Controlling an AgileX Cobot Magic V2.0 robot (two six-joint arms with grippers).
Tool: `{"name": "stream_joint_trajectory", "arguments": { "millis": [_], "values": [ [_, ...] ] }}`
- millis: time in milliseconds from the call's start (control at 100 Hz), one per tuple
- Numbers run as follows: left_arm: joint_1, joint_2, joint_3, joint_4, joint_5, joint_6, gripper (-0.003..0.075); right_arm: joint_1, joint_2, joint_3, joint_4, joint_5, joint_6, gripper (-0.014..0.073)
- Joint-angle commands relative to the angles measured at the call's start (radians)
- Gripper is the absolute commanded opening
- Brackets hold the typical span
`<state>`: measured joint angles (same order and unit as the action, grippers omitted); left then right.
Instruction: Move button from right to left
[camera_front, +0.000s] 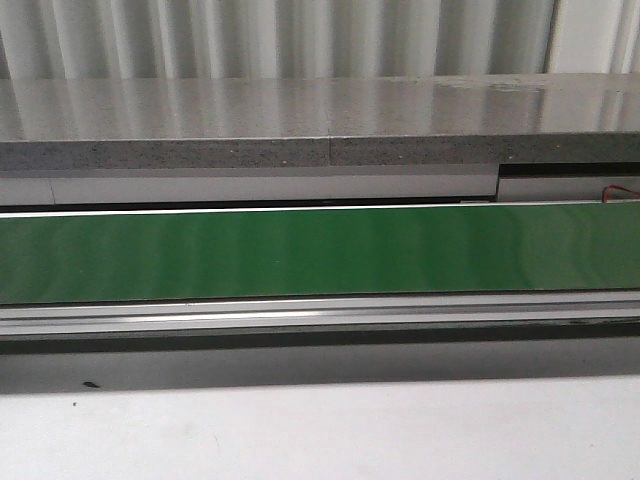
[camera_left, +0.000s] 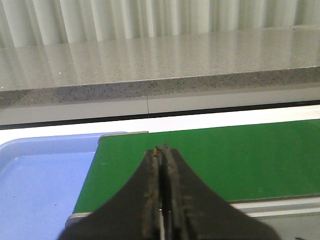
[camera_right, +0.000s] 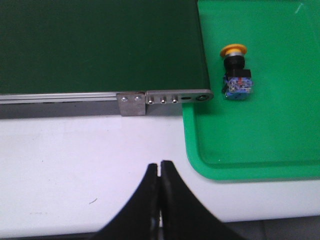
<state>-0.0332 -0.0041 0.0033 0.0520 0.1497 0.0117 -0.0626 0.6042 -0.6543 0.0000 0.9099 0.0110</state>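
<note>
The button (camera_right: 235, 74) lies on its side in a green tray (camera_right: 240, 160), seen only in the right wrist view: a round yellow cap, a black neck and a blue-grey block. My right gripper (camera_right: 160, 164) is shut and empty over the white table, apart from the button and short of the tray's rim. My left gripper (camera_left: 163, 149) is shut and empty above the end of the green conveyor belt (camera_left: 225, 160). Neither gripper nor the button shows in the front view.
A blue tray (camera_left: 35, 190) sits beside the belt's end in the left wrist view. The belt (camera_front: 320, 250) spans the front view, with a metal rail (camera_front: 320, 315) before it and a grey stone ledge (camera_front: 320, 130) behind. A metal bracket (camera_right: 165, 100) ends the belt by the green tray.
</note>
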Motion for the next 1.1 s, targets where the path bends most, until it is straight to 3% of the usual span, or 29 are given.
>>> {"name": "stream_joint_trajectory", "arguments": {
  "millis": [0, 60, 130, 270, 340, 710, 1090],
  "values": [
    [-0.003, -0.031, 0.038, 0.001, -0.077, -0.012, -0.0021, -0.004, 0.072, -0.061, -0.013, -0.016, 0.000, -0.0040],
    [-0.003, -0.031, 0.038, 0.001, -0.077, -0.012, -0.0020, -0.004, 0.122, -0.083, -0.009, -0.003, 0.000, 0.0024],
    [-0.003, -0.031, 0.038, 0.001, -0.077, -0.012, -0.0020, -0.004, 0.173, -0.108, 0.000, 0.009, 0.000, 0.0160],
    [-0.003, -0.031, 0.038, 0.001, -0.077, -0.012, -0.0021, -0.004, 0.278, -0.160, 0.000, 0.025, 0.000, 0.0510],
    [-0.003, -0.031, 0.038, 0.001, -0.077, -0.012, -0.0021, -0.004, 0.330, -0.187, 0.000, 0.030, 0.000, 0.0587],
    [-0.003, -0.031, 0.038, 0.001, -0.077, -0.012, -0.0021, -0.024, 0.619, -0.358, 0.000, 0.042, 0.000, 0.0572],
    [-0.003, -0.031, 0.038, 0.001, -0.077, -0.012, -0.0021, -0.312, 0.854, -0.532, -0.006, 0.072, -0.029, 0.0572]
  ]
}}
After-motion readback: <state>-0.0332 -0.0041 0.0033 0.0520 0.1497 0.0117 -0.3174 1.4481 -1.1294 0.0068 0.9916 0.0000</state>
